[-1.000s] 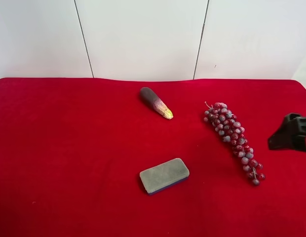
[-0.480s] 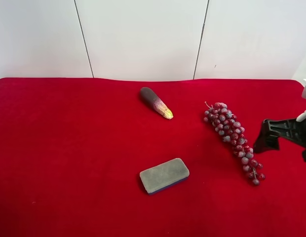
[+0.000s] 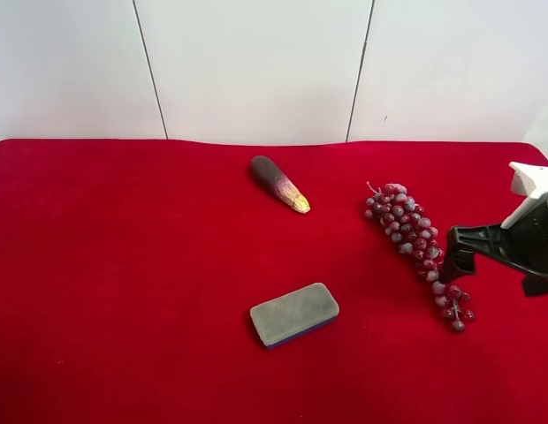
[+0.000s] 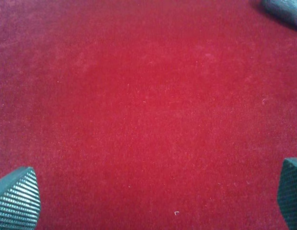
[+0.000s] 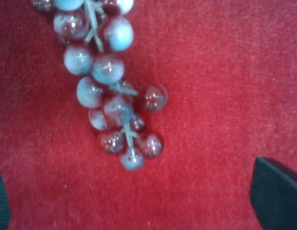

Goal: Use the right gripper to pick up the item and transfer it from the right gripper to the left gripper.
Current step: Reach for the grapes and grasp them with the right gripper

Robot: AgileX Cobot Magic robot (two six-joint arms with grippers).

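No step is complete: the left hand (image 4: 153,191) hangs spread over bare tabletop (image 3: 124,265), the grapes (image 3: 418,252) lie ungrasped, and the right hand (image 3: 458,256), fingers apart, hovers at their tip; pickup and transfer remain.

One grape bunch (image 3: 415,243), one eggplant (image 3: 278,184), one sponge (image 3: 293,314), two claws (image 5: 139,196) (image 4: 153,195).

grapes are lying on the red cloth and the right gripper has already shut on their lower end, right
Not shut. The right wrist view shows the right gripper open, jaws wide apart and clear of the grapes, which do lie on the red cloth.
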